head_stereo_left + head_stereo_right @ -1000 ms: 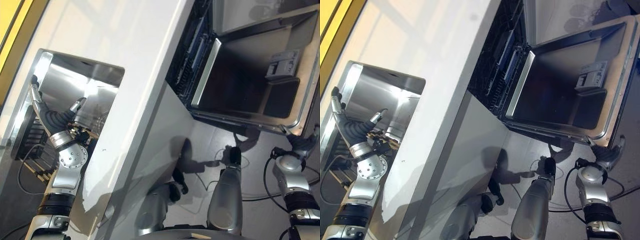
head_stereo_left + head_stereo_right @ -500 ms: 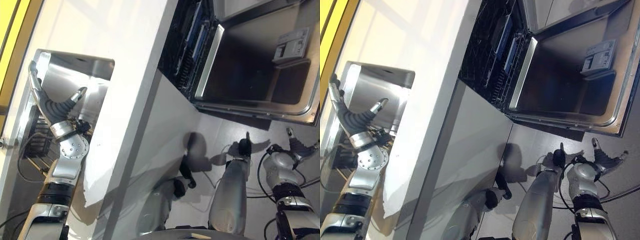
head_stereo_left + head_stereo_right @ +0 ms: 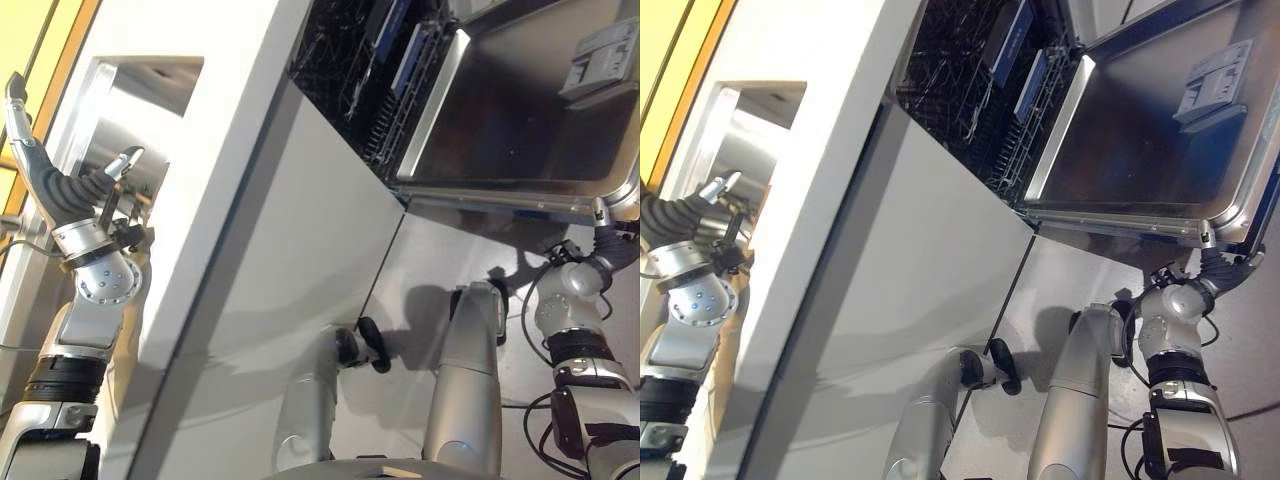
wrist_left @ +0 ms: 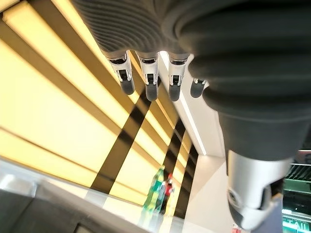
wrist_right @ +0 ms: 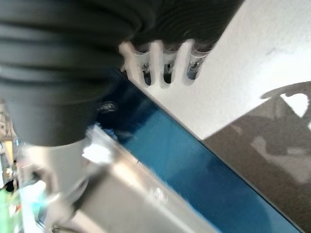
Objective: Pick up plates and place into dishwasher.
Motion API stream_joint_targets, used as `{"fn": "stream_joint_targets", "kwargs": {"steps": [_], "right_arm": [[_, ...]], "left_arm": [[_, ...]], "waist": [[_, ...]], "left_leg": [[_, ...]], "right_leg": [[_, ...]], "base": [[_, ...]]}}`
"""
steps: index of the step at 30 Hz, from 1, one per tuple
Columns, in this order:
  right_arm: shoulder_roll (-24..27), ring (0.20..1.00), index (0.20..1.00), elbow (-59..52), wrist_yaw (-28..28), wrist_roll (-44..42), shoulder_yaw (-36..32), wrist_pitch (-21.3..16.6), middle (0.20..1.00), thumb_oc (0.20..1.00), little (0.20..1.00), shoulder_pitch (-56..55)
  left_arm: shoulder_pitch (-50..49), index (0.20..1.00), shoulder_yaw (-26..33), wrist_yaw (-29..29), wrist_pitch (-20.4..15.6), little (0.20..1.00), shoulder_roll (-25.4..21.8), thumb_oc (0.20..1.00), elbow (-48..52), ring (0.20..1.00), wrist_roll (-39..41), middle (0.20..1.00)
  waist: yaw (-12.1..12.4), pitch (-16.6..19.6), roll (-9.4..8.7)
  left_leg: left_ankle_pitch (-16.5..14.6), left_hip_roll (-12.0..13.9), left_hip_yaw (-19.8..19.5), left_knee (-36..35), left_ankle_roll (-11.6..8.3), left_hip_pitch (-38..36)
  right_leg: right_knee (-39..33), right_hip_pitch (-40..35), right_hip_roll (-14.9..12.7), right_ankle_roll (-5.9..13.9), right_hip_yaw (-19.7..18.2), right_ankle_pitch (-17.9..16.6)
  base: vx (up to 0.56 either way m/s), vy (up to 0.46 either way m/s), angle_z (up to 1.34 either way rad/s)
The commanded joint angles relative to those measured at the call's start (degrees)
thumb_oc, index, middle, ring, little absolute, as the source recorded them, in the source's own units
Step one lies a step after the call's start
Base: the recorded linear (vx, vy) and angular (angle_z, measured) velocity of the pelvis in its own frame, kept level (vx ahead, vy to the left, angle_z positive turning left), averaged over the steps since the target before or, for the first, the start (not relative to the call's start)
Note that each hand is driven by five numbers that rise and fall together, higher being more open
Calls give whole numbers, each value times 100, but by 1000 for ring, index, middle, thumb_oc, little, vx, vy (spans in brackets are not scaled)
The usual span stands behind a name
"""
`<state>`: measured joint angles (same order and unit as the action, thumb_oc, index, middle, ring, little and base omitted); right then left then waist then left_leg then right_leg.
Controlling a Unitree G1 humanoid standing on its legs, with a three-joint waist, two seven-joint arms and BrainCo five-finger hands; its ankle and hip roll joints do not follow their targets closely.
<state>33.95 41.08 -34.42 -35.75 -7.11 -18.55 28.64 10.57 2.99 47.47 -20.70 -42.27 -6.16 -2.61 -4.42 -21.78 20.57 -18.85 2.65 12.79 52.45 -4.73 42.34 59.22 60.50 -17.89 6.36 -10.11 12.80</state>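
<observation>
White counter (image 3: 250, 110) with steel sink (image 3: 135, 120); left hand (image 3: 60, 185) raised beside it, fingers spread, empty. Dishwasher (image 3: 520, 110) door lowered; right hand (image 3: 610, 240) at its corner, grip undetermined. Plates not discerned

A white counter (image 3: 240, 130) with a steel sink (image 3: 130, 120) stands on grey floor (image 3: 520, 440); yellow and brown striped wall (image 4: 73, 111) behind

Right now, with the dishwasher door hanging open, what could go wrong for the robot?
1. The right hand sits right under the corner of the open dishwasher door; lifting it could knock the door.
2. The left hand, fingers straight and holding nothing, is raised by the sink, and could bump its rim reaching down.
</observation>
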Motion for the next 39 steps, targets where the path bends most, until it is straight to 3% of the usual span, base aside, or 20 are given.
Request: {"fn": "stream_joint_targets", "kwargs": {"steps": [1,3,5,9,10,11,21,28,34,39], "right_arm": [[821,1000,1000,-880,1087,528,156,-46,1000,1000,1000,741],[944,1000,1000,-1149,2179,345,358,49,1000,1000,1000,800],[990,1000,1000,-1496,2841,355,580,-8,1000,1000,1000,758],[974,1000,1000,-2209,3540,406,827,123,1000,1000,1000,587],[997,1000,1000,-2373,3655,398,906,138,1000,1000,1000,577],[996,1000,1000,-2478,3728,374,944,155,1000,1000,1000,560],[850,1000,1000,-3010,3733,578,1073,361,1000,1000,1000,663],[628,1000,1000,-2910,3691,463,1070,273,1000,1000,1000,535],[298,1000,1000,-2836,3724,425,1006,39,1000,1000,1000,209],[9,1000,1000,-2871,3705,377,970,-150,1000,1000,1000,-72]], "left_arm": [[-50,1000,-281,3,-75,1000,870,1000,45,1000,78,1000],[-66,1000,-184,-105,-123,1000,868,1000,-16,1000,155,1000],[-71,1000,-128,-221,-151,1000,865,1000,-70,1000,195,1000],[6,1000,-69,-288,-82,1000,881,1000,-62,1000,163,1000],[76,1000,-70,-264,-62,1000,872,1000,-70,1000,151,1000],[105,1000,-62,-256,-48,1000,869,1000,-63,1000,145,1000],[302,1000,-43,-192,-8,1000,819,1000,-108,1000,125,1000],[366,1000,-32,-266,145,1000,690,1000,-102,1000,38,1000],[319,1000,17,-435,169,1000,492,1000,-213,1000,43,1000],[175,1000,177,-690,151,1000,317,1000,-229,1000,-15,1000]], "waist": [[-406,-801,308],[-401,-801,257],[-411,-801,166],[-435,-801,-4],[-428,-801,-55],[-419,-801,-91],[-170,-801,-363],[226,-527,-637],[645,-78,-1104],[1029,393,-1577]], "left_leg": [[-176,0,-281,852,172,424],[-224,0,-338,1003,153,514],[-239,48,-372,1087,119,565],[-181,102,-421,975,71,486],[55,114,-400,773,106,478],[74,123,-419,712,91,429],[392,56,-517,-389,38,-451],[449,-22,-618,-979,70,-1110],[519,-42,-836,-1510,82,-1662],[713,-12,-976,-2158,69,-2120]], "right_leg": [[1477,-418,-253,-681,-314,1321],[1661,-355,-193,-710,-348,1409],[1758,-330,-166,-710,-346,1453],[1594,-447,-157,-652,-293,1395],[1369,-455,-181,-659,-241,1143],[1291,-517,-185,-643,-221,1123],[-9,-1641,-488,-499,213,631],[-864,-2773,-760,-406,723,363],[-1804,-4023,-885,-300,1382,123],[-2949,-5164,-842,-155,2031,-360]], "base": [[3,-7,-28],[9,11,11],[0,0,0],[-23,30,-10],[-84,76,-14],[-90,80,6],[11,66,7],[76,-39,16],[157,-133,28],[188,-199,25]]}}
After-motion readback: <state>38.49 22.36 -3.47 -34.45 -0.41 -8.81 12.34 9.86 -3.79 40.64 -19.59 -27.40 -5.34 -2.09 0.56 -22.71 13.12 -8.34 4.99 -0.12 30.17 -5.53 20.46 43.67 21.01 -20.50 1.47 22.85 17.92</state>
